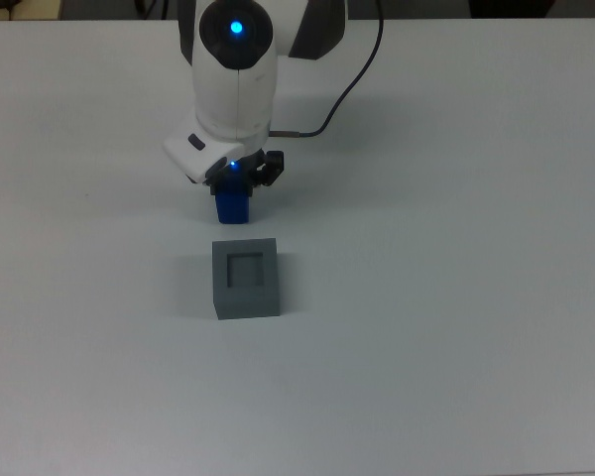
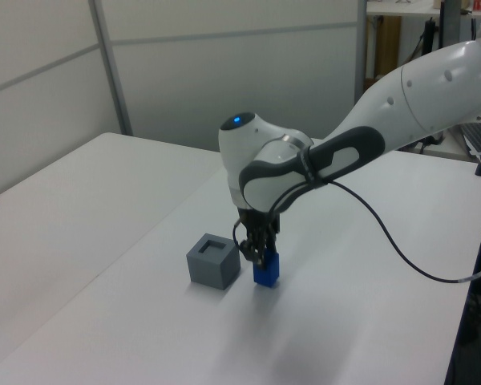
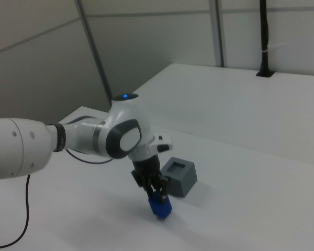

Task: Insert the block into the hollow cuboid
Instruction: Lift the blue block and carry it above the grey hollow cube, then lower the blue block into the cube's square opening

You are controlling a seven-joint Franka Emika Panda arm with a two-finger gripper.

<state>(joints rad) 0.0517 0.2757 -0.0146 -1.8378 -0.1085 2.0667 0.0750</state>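
Note:
The bright-blue block (image 1: 235, 205) (image 2: 264, 270) sits between my gripper's fingers, its lower end at or just above the table; I cannot tell which. In the right view the block (image 3: 159, 207) leans slightly. My gripper (image 1: 236, 184) (image 2: 259, 255) (image 3: 156, 194) points down and is shut on the block's upper part. The grey hollow cuboid (image 1: 246, 278) (image 2: 214, 261) (image 3: 179, 178) stands on the table with its square recess facing up. It lies just below the block in the top view, a small gap apart.
The white table (image 1: 456, 297) stretches around both things. A black cable (image 1: 349, 89) runs from the arm across the table's back part. In the left view wall panels (image 2: 224, 72) stand behind the table.

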